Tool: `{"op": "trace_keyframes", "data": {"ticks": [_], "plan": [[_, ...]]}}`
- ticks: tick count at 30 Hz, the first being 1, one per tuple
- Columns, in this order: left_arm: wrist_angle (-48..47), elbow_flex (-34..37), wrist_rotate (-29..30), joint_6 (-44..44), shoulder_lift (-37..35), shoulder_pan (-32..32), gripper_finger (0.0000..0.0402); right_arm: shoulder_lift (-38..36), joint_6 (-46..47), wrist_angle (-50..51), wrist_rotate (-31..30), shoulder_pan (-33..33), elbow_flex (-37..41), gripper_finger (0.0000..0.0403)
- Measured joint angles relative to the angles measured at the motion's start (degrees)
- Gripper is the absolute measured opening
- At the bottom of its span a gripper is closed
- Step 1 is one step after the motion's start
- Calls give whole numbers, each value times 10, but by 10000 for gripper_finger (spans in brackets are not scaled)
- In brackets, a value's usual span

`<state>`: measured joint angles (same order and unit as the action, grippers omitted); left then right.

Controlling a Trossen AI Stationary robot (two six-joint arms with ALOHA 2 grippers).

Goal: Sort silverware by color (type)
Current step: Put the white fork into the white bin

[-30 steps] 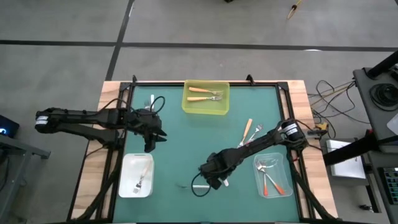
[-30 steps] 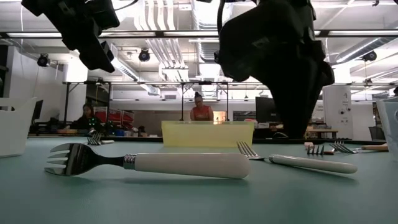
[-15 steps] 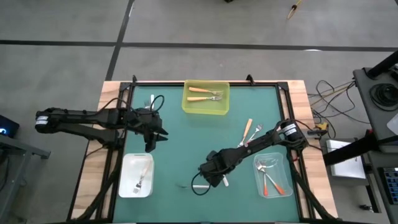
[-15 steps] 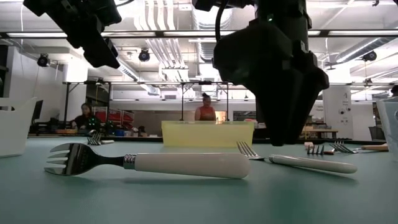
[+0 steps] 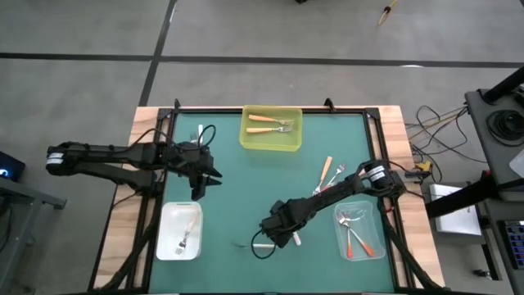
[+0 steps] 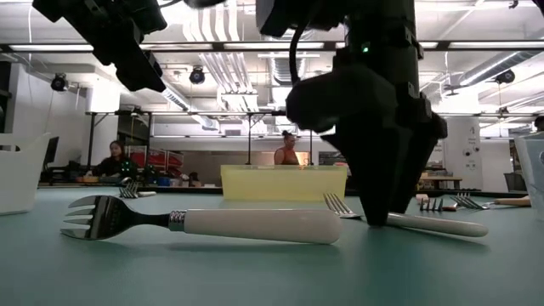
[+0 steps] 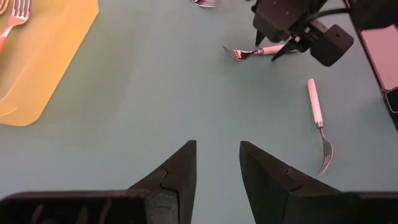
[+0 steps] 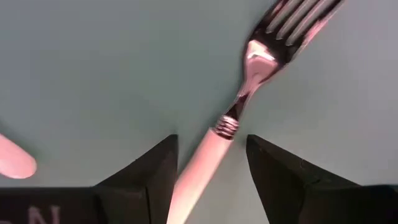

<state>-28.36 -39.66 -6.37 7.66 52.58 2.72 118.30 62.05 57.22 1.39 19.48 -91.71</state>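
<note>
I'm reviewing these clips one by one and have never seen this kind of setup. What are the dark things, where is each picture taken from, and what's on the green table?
The dark things are two robot arms, each ending in two fingers. One picture looks straight down, one looks level across the table, and one camera rides on each wrist.

On the green table stand three bins. The yellow bin holds orange-handled forks, the white bin holds one fork, and the clear bin holds red-handled ones. A few forks still lie loose.

The right gripper is down at the table, fingers open on either side of a white-handled fork, not gripping it yet. The left gripper hangs above the table near the white bin, fingers apart, holding nothing.
</note>
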Motion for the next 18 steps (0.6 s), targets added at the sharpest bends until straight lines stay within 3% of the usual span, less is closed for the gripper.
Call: {"op": "trace_keyframes", "data": {"ticks": [6,15,18], "plan": [[4,0,0,0,0,0,103,14,-6,-7,0,0,-2,163],[19,0,0,-1,0,0,103,18,-9,-13,-5,0,-2,43],[30,0,0,-8,0,0,103,18,-19,-13,-10,1,-2,30]]}}
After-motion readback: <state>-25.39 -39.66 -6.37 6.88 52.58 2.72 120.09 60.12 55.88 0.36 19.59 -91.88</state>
